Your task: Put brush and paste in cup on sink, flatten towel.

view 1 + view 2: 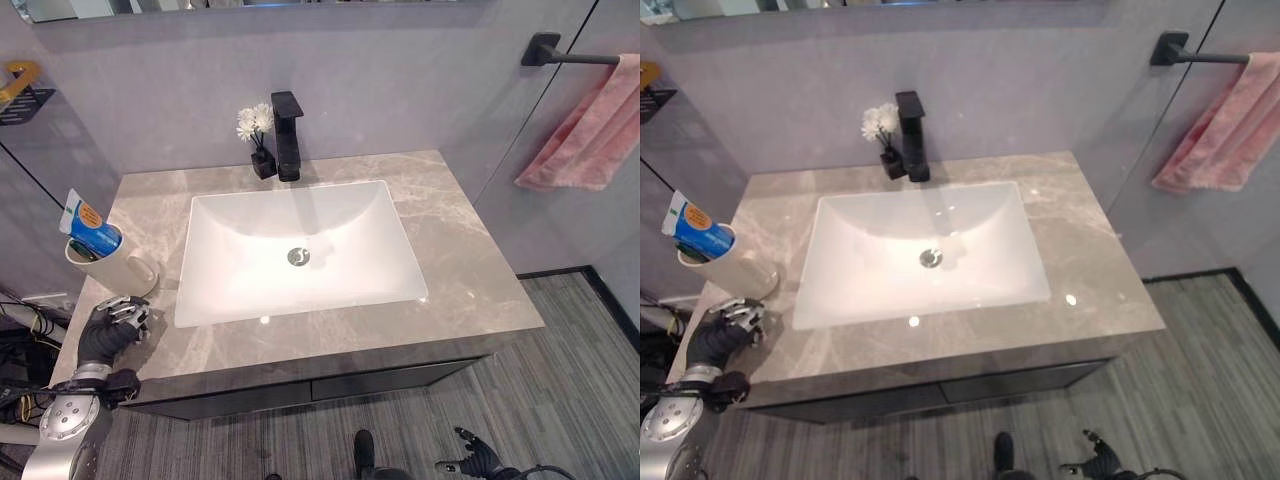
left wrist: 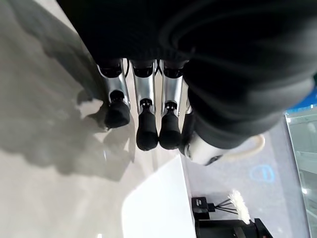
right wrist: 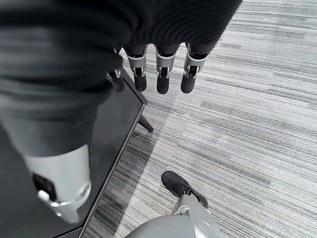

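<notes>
A white cup (image 1: 108, 265) stands on the left end of the grey marble counter (image 1: 470, 260). A blue and white paste tube (image 1: 88, 227) and a dark brush (image 1: 82, 251) stick out of it. My left hand (image 1: 110, 330) hovers over the counter just in front of the cup, fingers (image 2: 146, 130) relaxed and holding nothing. A pink towel (image 1: 590, 125) hangs bunched and crooked on a black wall bar (image 1: 560, 52) at the far right. My right hand (image 1: 476, 459) hangs low over the floor in front of the cabinet, its fingers (image 3: 164, 79) straight and empty.
The white basin (image 1: 300, 250) fills the middle of the counter. Behind it stand a black faucet (image 1: 288, 135) and a small black vase of white flowers (image 1: 258, 140). A wire shelf (image 1: 20, 90) hangs on the left wall. Grey striped floor (image 3: 247, 124) lies to the right.
</notes>
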You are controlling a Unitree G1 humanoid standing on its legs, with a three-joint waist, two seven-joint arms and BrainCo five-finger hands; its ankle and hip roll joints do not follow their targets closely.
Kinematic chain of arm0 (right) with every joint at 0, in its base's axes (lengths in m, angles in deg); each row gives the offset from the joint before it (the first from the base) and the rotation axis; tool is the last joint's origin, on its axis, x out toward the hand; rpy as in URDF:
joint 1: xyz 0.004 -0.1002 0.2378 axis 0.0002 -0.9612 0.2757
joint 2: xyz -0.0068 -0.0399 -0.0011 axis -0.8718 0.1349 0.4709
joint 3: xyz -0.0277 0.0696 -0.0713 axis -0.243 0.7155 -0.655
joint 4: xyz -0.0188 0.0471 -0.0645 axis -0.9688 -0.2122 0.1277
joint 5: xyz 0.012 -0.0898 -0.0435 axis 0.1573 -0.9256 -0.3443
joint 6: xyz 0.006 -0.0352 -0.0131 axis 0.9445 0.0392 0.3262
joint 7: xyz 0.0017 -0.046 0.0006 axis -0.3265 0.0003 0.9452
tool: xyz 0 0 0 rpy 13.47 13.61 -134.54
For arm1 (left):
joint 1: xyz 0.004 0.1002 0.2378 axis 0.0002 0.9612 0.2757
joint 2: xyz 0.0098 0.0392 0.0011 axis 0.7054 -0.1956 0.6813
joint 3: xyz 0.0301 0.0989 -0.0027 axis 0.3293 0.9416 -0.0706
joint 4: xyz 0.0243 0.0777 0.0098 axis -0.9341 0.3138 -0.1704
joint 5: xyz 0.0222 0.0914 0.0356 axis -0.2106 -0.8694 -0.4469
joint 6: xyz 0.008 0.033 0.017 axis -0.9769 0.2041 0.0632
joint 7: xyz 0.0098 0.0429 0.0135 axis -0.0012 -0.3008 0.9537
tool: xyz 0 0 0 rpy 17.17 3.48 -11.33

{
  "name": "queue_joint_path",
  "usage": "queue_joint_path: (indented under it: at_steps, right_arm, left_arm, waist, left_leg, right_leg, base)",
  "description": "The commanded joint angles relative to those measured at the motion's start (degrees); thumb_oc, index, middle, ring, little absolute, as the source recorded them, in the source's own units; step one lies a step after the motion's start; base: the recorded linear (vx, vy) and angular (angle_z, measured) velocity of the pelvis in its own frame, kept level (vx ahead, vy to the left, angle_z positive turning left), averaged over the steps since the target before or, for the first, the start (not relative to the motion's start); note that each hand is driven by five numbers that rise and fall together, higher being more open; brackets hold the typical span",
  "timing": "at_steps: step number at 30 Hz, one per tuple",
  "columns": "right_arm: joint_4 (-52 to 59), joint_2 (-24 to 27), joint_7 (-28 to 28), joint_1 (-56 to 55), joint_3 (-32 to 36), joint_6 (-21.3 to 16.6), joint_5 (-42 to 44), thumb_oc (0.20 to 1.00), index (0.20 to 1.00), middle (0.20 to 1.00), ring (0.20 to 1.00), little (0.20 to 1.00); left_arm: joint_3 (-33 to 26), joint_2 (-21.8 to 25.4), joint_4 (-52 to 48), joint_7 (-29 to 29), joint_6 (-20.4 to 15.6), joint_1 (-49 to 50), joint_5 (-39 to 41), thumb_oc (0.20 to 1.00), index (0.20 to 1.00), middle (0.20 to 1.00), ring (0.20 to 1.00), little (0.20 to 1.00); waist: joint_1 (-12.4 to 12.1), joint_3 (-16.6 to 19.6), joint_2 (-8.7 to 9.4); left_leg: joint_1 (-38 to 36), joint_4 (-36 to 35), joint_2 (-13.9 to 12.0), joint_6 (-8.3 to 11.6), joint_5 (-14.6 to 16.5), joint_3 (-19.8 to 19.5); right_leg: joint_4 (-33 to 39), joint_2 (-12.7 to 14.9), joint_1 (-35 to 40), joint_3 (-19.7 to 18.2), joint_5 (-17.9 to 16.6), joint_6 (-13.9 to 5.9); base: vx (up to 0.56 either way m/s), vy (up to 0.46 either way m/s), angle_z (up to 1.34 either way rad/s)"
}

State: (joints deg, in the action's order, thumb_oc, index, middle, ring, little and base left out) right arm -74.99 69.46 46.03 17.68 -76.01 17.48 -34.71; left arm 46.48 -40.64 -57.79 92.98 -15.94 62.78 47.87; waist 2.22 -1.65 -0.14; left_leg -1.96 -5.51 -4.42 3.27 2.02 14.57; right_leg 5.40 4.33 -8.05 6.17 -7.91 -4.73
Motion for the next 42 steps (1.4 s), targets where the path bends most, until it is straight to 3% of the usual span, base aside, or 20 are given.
queue_joint_path:
  at_steps: [1, 17, 26, 42]
  right_arm:
    - [-0.5, 0.5, -0.3, 2.4, 0.1, -0.3, -0.9, 1.0, 1.0, 1.0, 1.0, 1.0]
    - [0.3, 2.0, 0.0, 2.4, -0.1, -0.4, 0.2, 1.0, 1.0, 1.0, 1.0, 1.0]
    - [0.2, 2.3, -0.1, 2.5, 0.1, -0.6, 0.7, 1.0, 1.0, 1.0, 1.0, 1.0]
    - [2.3, 3.3, -0.6, 4.4, -1.8, -0.9, 1.1, 1.0, 1.0, 1.0, 1.0, 1.0]
  left_arm:
    - [-4.5, 2.6, -1.2, -0.3, -2.0, -2.9, 0.1, 0.2, 0.2, 0.2, 0.2, 0.2]
    - [-5.9, 9.2, 2.4, 2.0, -2.9, -8.9, 0.4, 0.2, 0.2, 0.2, 0.2, 0.2]
    - [-7.0, 9.6, 3.1, 3.6, -3.7, -10.9, 0.3, 0.2, 0.2, 0.2, 0.2, 0.2]
    - [-2.9, 14.0, 10.6, 6.9, -4.2, -23.4, -0.1, 0.2, 0.2, 0.2, 0.2, 0.2]
  waist:
    - [0.4, -3.3, 0.08]
    - [0.7, -5.2, 0.76]
    - [0.8, -6.4, 1.04]
    - [2.3, -8.4, 2.31]
  left_leg:
    - [-2.4, 0.5, 2.4, -2.16, 2.5, -3.2]
    - [1.3, 0.5, 2.0, -1.64, 1.1, -3.6]
    - [2.9, 0.5, 2.1, -1.83, 0.7, -3.1]
    - [6.2, 1.6, 1.7, -2.04, 0.8, -2.0]
  right_leg:
    - [-2.4, 1.2, 8.1, -1.8, 7.4, -3.89]
    - [-1.9, 0.9, 5.0, -1.6, 6.3, -3.93]
    - [-1.6, 0.8, 3.1, -2.6, 5.7, -3.91]
    - [-1.9, 0.4, -0.9, -4.9, 4.7, -3.96]
  base:
    - [0.01, 0.002, 0.04]
    - [-0.02, -0.002, 0.02]
    - [-0.01, 0.007, -0.04]
    - [-0.02, 0.005, -0.06]
